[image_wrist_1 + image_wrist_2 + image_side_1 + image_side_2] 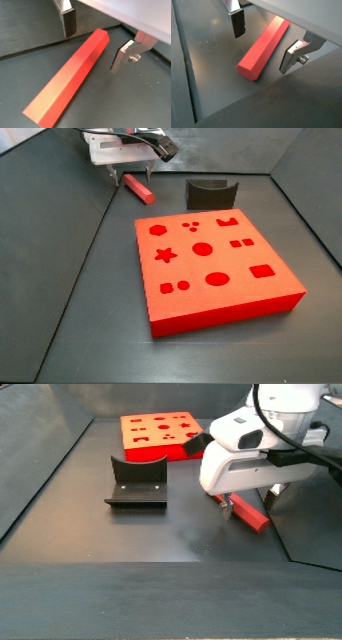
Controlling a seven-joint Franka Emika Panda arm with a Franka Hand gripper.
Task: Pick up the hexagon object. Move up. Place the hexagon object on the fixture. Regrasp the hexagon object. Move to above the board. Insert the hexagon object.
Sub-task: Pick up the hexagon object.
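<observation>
The hexagon object [73, 80] is a long slim red bar lying flat on the dark floor, also seen in the other wrist view [261, 50]. My gripper [92, 52] is open just above its far end, one silver finger on each side and neither pad touching it. In a side view the bar [139, 190] lies at the back left under the gripper [140, 163]. From the opposite side the gripper [251, 502] straddles the bar [247, 515]. The dark fixture [210, 194] stands bare, right of the bar. The red board [214, 263] with shaped holes lies nearer the middle.
Grey walls enclose the floor; the back wall runs close behind the gripper [261, 54]. The fixture [138, 484] stands between the board [160, 429] and the back wall. The arm's white body hangs over the bar.
</observation>
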